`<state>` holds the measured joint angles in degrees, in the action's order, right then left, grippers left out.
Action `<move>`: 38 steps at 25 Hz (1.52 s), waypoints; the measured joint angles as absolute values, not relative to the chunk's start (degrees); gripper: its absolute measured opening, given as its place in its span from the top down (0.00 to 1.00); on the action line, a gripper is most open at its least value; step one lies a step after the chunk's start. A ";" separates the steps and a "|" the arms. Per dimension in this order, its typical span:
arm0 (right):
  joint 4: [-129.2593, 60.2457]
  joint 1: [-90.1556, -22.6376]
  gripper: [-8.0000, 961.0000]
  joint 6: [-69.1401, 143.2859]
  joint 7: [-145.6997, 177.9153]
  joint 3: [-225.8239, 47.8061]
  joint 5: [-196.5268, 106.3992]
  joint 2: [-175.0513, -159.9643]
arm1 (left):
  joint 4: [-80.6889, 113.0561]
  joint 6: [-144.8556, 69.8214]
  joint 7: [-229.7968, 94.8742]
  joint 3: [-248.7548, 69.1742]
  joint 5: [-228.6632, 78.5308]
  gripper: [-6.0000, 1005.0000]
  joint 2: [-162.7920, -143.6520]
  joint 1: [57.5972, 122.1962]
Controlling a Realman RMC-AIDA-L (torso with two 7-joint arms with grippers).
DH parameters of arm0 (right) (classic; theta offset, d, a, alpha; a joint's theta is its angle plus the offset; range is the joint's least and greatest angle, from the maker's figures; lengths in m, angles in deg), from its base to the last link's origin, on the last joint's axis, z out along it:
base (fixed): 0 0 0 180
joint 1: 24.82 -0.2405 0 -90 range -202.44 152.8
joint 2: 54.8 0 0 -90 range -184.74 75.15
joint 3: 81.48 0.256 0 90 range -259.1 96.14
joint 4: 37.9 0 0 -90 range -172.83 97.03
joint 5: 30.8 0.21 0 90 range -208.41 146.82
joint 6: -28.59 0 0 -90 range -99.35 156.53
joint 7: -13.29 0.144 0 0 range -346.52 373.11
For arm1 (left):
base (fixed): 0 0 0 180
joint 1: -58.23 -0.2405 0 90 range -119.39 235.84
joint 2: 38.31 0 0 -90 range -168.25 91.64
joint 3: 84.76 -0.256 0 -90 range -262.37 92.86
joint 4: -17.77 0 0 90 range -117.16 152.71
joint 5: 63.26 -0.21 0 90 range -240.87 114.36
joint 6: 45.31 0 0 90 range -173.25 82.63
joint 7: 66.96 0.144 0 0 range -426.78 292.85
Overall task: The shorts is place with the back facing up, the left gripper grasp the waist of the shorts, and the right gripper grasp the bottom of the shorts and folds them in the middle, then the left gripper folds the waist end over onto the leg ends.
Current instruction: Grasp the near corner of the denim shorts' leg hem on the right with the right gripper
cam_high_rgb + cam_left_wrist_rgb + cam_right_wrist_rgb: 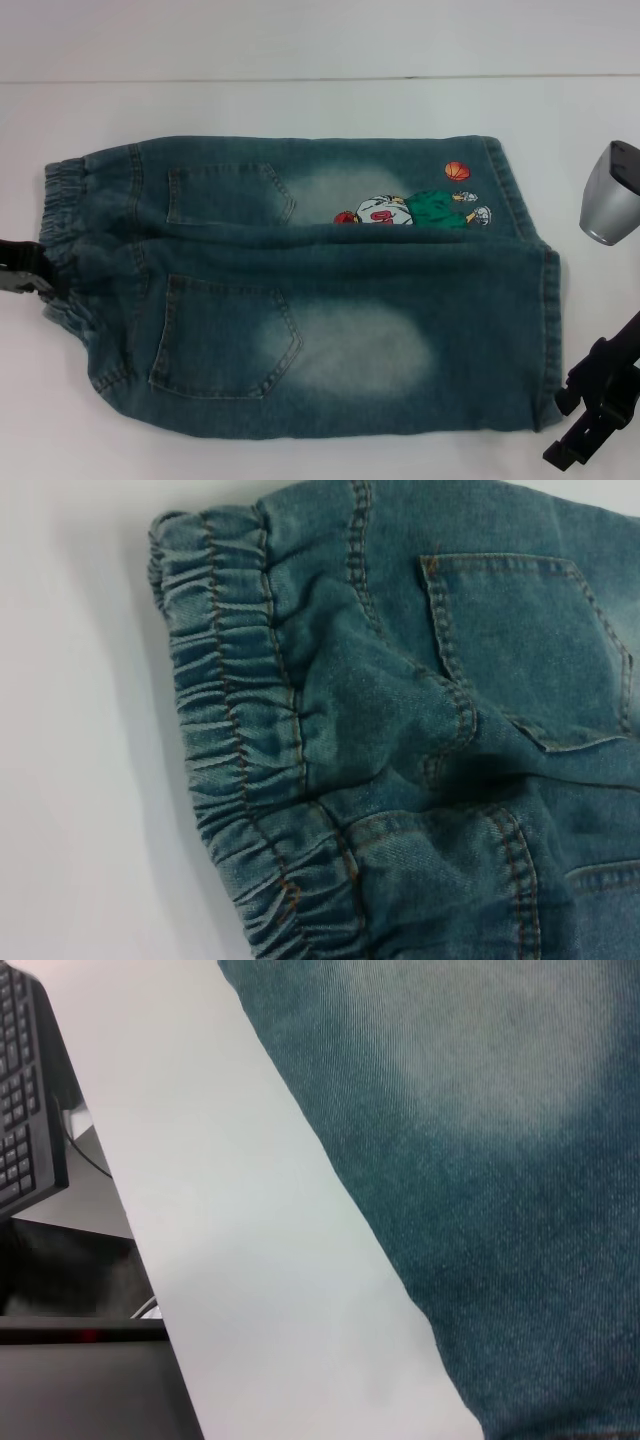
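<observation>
Two patch pockets face up on the shorts [300, 300], which lie flat across the white bench [300, 110] with the ruffled waist [62, 215] toward the robot's left and the bottom of the shorts [548, 330] toward its right. One leg overlaps the other along the middle, so the cartoon basketball-player print [415, 208] is partly tucked under the fold.

Only the tip of the left claw [22, 266] shows, at the frame edge against the waist; whether its fingers are parted or closed on the band cannot be told. The left wrist view shows just the gathered elastic and a pocket corner, no fingers.

Cut off at the lower corner, the right claw [585, 420] sits just beside the hem, its fingers hard to make out. A keyboard [25, 1100] shows beyond the bench edge in the right wrist view.
</observation>
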<state>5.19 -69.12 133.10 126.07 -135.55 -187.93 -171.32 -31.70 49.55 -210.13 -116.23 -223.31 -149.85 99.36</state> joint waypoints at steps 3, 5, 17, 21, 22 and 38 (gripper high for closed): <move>5.17 -69.12 0.12 133.07 125.81 -135.55 -187.94 -171.35 | -31.70 49.52 -210.13 -116.22 -223.31 0.96 -149.90 99.29; 5.16 -69.12 0.12 132.63 125.52 -135.61 -188.01 -171.50 | -31.69 49.52 -210.13 -116.17 -223.29 0.96 -149.95 99.27; 5.12 -69.29 0.37 131.26 125.92 -135.62 -187.99 -171.63 | -31.71 49.52 -210.14 -116.15 -223.16 0.96 -150.17 99.17; 5.05 -69.29 0.55 131.15 125.93 -135.72 -188.06 -171.80 | -31.71 49.62 -210.14 -116.13 -223.02 0.96 -150.19 99.09; 5.05 -69.29 0.59 131.06 125.93 -135.80 -188.07 -171.84 | -31.71 49.66 -210.14 -116.13 -223.00 0.96 -150.19 99.09; 4.87 -68.64 0.95 129.66 124.67 -131.84 -187.00 -171.06 | -31.98 50.51 -210.39 -115.54 -220.15 0.96 -149.79 99.32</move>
